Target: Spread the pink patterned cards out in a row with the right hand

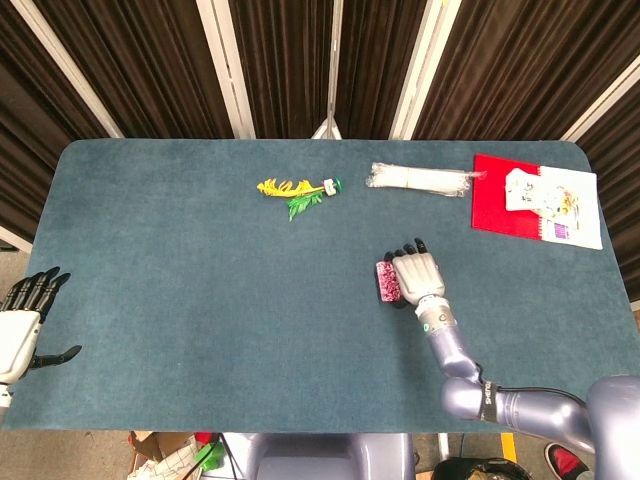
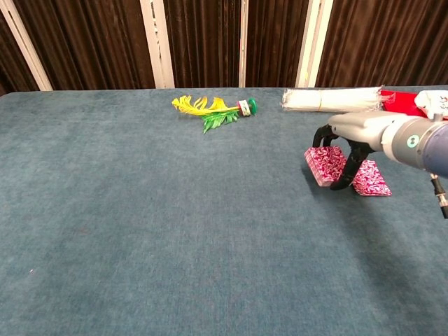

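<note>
Pink patterned cards [image 2: 325, 164] hang right of centre just above the tabletop [image 1: 200, 300], right robot hand [image 2: 343, 143] clamped on the stack, fingers arched over it. Spreading underway, by my read; next needs setting the lifted stack down beside the card left behind. Chest view shows one loose card [image 2: 371, 178] on the cloth; head view hides it. Left robot hand [image 1: 22, 320] idle, fingers apart, seen only from head view.

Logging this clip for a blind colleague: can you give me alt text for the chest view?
The right robot hand holds a stack of pink patterned cards just above a teal table, more cards trailing to its right. Behind lie a yellow-green feather toy, a white bundle and a red book.
</note>
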`<state>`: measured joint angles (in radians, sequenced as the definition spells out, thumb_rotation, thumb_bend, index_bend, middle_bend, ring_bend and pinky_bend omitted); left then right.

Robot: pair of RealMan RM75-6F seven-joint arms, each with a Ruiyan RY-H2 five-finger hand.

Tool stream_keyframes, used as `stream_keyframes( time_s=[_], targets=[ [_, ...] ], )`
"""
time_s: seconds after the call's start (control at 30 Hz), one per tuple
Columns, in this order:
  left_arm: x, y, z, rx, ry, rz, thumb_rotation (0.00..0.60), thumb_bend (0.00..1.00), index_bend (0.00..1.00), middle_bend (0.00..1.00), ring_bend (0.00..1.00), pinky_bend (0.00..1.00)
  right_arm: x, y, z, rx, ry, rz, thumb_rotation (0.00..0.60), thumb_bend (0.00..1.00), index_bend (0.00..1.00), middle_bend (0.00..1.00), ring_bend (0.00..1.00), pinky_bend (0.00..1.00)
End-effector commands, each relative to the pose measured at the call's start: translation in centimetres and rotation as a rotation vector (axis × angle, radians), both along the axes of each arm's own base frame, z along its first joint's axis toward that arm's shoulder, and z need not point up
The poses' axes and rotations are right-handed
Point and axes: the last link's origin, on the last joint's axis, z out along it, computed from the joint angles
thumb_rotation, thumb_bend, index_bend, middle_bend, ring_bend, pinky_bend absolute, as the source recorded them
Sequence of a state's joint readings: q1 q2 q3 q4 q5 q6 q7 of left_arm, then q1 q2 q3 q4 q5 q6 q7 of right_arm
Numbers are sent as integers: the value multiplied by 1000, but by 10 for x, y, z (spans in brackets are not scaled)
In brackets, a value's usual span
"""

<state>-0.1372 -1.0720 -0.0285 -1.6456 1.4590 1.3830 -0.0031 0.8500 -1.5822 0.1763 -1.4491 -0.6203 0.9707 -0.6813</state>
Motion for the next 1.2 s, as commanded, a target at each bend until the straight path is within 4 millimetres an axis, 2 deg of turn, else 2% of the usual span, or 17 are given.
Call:
stream_keyframes(
  time_s=[0.03,0.13,0.37,0.67,0.8,0.9,1.07,1.2],
  targets=[
    [0,0,0,-1,0,-1,600,0,0,0,0,0,1,2,-8,9,9,6,600,237,489,408,153,0],
    [0,0,0,-2,-1,-2,600,0,0,0,0,0,5,5,-14,21,11,18,600,238,423,387,119,0],
    [0,0,0,-1,-4,-2,600,0,0,0,0,0,4,10,-21,46,46,20,600,237,226,260,52,0],
    [1,0,1,6,-4,-3,600,0,0,0,0,0,2,11,-21,44,53,14,600,236,102,204,20,0],
    [0,1,1,9,-7,1,600,0,0,0,0,0,1,12,-21,46,55,11,600,237,121,204,20,0],
    [0,1,1,9,-6,-1,600,0,0,0,0,0,0,12,-21,45,64,12,600,237,171,216,20,0],
    [0,1,1,8,-8,0,600,0,0,0,0,0,-2,12,-20,37,64,8,600,237,333,309,66,0],
    [0,1,1,8,-7,-2,600,0,0,0,0,0,-4,11,-18,24,61,10,600,237,373,330,88,0]
  ],
)
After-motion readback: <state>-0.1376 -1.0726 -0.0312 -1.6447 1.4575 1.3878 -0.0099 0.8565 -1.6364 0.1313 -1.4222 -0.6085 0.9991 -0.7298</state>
